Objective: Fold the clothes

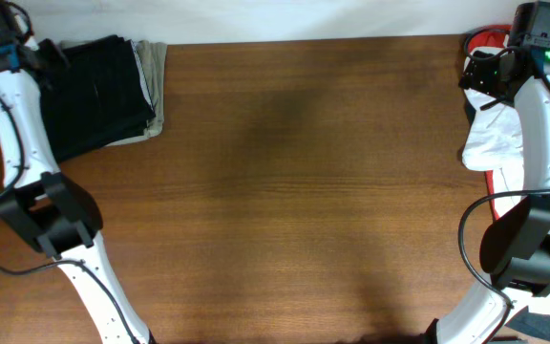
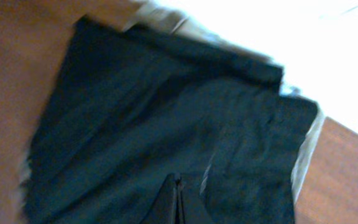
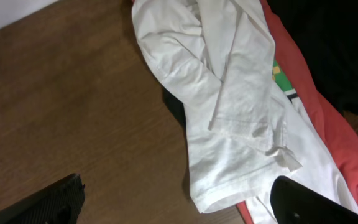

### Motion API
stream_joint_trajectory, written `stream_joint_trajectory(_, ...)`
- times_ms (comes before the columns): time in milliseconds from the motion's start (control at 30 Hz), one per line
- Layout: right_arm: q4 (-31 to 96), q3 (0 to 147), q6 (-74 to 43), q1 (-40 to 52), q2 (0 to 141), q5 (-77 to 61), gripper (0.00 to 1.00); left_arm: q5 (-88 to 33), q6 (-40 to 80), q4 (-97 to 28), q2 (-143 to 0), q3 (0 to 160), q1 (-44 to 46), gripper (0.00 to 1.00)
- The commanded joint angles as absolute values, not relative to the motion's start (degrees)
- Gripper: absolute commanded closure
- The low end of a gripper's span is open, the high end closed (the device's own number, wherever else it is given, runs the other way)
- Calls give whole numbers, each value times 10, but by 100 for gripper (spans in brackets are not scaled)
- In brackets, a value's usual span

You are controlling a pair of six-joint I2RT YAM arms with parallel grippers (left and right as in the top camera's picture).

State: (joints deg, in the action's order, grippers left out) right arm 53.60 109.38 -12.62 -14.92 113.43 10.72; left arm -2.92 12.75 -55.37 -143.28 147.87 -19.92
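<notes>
Under clenched left gripper (image 2: 176,202), folded black garment (image 2: 142,112); ahead of wide-spread right gripper (image 3: 179,186), white garment (image 3: 229,106).

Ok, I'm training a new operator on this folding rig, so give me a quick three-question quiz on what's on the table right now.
1. True or false: the black garment lies on top of the khaki garment.
2. Which of these lies under the white garment? A) a red garment B) a blue towel C) a grey sock
3. Is the right gripper open or shut?
Key: 1 true; 2 A; 3 open.
</notes>
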Motion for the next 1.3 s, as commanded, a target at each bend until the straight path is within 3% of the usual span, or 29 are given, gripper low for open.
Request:
stream_joint_trajectory(0,536,1101,-125,-147,1129,116,1,-37,126,-490,-1520,1482,-187,98)
stream_joint_trajectory(233,536,1101,-125,-147,1129,116,1,-97,93,-450,-1611,1482,-154,98)
stream_joint_trajectory(267,536,1101,-125,-147,1129,116,1,-97,93,-450,-1606,1486,-147,96)
stream_joint_trajectory(333,536,1101,-125,-147,1129,116,1,-97,94,-460,-1586,1514,-133,83)
stream_joint_trajectory(400,536,1101,-125,-147,1129,116,1,-94,94,-463,-1555,1531,-129,80)
stream_joint_trajectory(600,536,1101,-125,-147,1129,116,1,96,94,-517,-1511,1532,-159,78)
stream_joint_trajectory(867,536,1101,-125,-147,1129,116,1,82,98,-534,-1511,1434,-215,78)
stream_joint_trajectory(1167,536,1101,-125,-147,1129,116,1,159,98,-508,-1479,1400,-223,77)
stream_joint_trajectory(1267,536,1101,-125,-147,1129,116,1,125,128,-504,-1405,1400,-222,57)
